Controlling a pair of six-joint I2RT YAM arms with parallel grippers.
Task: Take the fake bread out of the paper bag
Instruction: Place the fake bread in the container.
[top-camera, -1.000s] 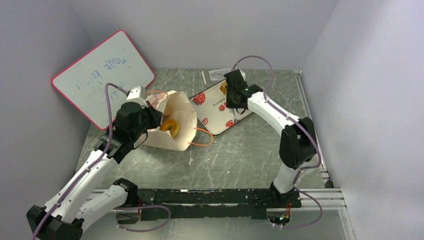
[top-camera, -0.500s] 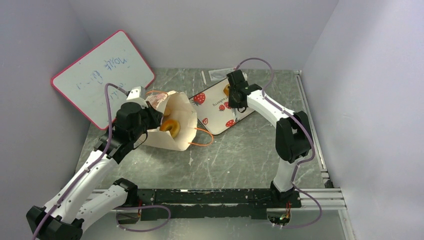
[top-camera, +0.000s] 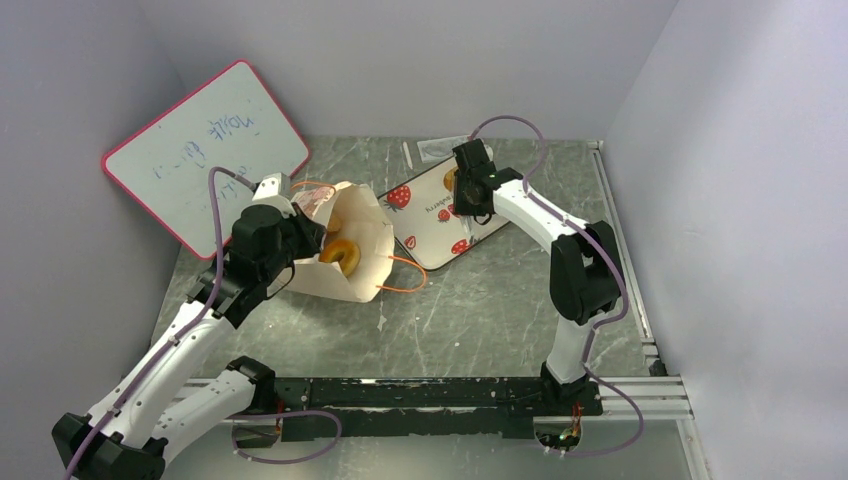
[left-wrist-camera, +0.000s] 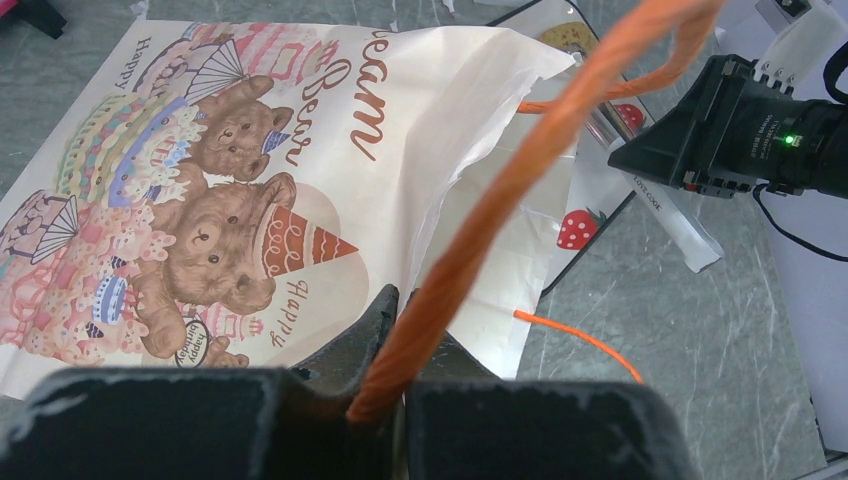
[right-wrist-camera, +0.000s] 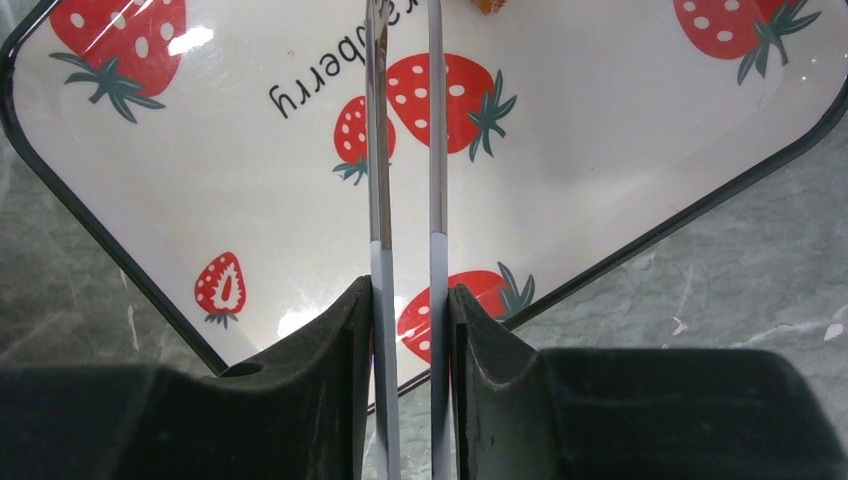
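Note:
The paper bag (top-camera: 362, 232) lies on its side with its mouth open to the right; its upper face, with a printed bear picture, shows in the left wrist view (left-wrist-camera: 300, 130). A golden ring doughnut (top-camera: 343, 252) sits in the mouth. My left gripper (top-camera: 303, 234) (left-wrist-camera: 415, 310) is shut on the bag's paper rim and holds it up. My right gripper (top-camera: 467, 203) (right-wrist-camera: 408, 295) holds metal tongs (right-wrist-camera: 378, 150) above the strawberry-print tray (top-camera: 425, 215) (right-wrist-camera: 600, 130). An orange bread piece (top-camera: 447, 178) (right-wrist-camera: 488, 5) lies on the tray's far end.
A pink-framed whiteboard (top-camera: 205, 150) leans at the back left behind the bag. A clear wrapper (top-camera: 430, 150) lies behind the tray. A metal rail (top-camera: 625, 250) runs down the table's right side. One of the bag's orange handles (top-camera: 405, 275) trails on the table.
The right arm's elbow has swung inward and its wrist has shifted slightly over the tray's far end. The left arm and the bag have not moved.

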